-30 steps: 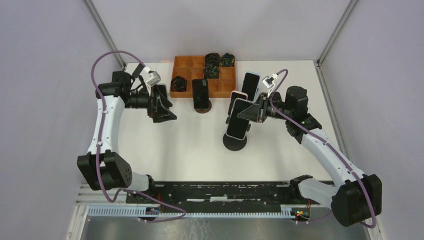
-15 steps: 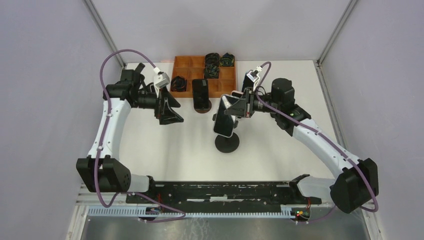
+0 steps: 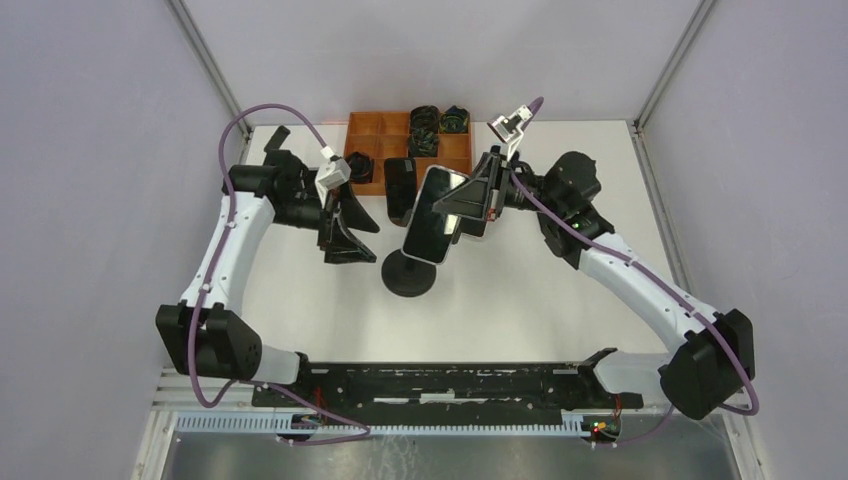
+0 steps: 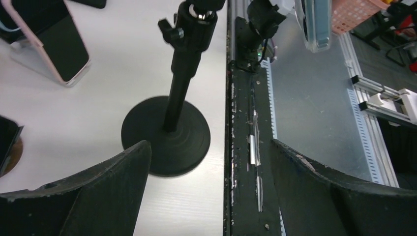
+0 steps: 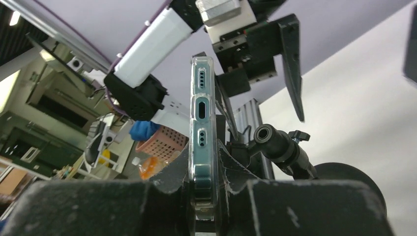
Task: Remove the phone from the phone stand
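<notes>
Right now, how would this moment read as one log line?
right fingers: shut on phone | left fingers: open, facing stand | phone off stand: cannot tell

L arm [image 3: 213, 255] goes up from its base at the near left, bends at the far left & reaches right twd the middle. L gripper [image 3: 362, 238] is wide open. Its 2 fingers [image 4: 98, 187] are spread far apart w/ nothing between them, & it points right & a bit near.

R arm [image 3: 640, 290] goes up from its base at the near right, bends at the far right & reaches left. R gripper [image 3: 462, 205] is closed tight on a phone [image 3: 428, 215]. Its pads [image 5: 231, 164] press 1 on each flat side.

The 2 grippers are near each other, not touching.
</notes>
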Robot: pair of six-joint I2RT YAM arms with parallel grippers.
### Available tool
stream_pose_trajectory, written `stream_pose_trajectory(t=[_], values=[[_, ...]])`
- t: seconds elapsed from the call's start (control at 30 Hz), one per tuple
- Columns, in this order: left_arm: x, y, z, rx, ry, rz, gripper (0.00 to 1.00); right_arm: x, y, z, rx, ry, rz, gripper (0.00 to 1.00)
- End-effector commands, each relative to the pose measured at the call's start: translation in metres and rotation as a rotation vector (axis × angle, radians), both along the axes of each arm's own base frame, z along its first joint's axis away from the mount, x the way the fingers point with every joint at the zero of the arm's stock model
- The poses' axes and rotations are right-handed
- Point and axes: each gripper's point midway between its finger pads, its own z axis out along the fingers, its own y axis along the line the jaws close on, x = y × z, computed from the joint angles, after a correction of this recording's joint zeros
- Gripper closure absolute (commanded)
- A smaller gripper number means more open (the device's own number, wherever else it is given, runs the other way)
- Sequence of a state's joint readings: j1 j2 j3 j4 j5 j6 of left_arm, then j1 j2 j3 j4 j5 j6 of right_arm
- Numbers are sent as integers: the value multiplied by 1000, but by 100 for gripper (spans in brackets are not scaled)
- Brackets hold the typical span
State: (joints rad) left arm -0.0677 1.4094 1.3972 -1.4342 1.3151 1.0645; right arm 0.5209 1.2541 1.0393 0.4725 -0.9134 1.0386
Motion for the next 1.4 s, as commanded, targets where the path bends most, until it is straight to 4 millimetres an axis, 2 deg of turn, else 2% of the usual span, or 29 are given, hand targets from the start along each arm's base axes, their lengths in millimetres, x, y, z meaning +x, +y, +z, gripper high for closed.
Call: stream_pose_trajectory(t=[0.0,0.17,0.33,0.53,0.83,0.87,0.93,0.97,1.13,1.23,1.3,1.37], values=[[-5,-15,17,-107,-46,-66,7,-31,3,78,188,-181,84,100],[-1,-21,21,-123,-54,-88,8,-37,18,87,208,-173,107,100],[-23,-34,14,-108,-64,-165,8,-35,27,91,232,-164,116,100],[-20,-35,10,-114,-43,-168,23,-35,34,95,255,-166,131,100],[-12,-37,5,-108,-33,-169,63,-31,42,97,271,-181,108,100],[-11,-36,4,-106,-36,-169,70,-31,43,97,276,-184,107,100],[-8,-35,1,-87,-40,-169,92,-30,44,97,277,-181,105,100],[-6,-35,-2,-71,-42,-168,97,-30,45,96,275,-178,104,100],[5,-31,-16,-2,-74,-140,98,-32,46,87,247,-177,104,100],[30,-29,-28,69,-115,-20,98,-40,45,83,236,-189,124,100],[37,-29,-29,70,-160,27,98,-42,44,78,222,-192,122,91],[36,-30,-24,54,-166,36,98,-39,45,68,188,-174,95,72]])
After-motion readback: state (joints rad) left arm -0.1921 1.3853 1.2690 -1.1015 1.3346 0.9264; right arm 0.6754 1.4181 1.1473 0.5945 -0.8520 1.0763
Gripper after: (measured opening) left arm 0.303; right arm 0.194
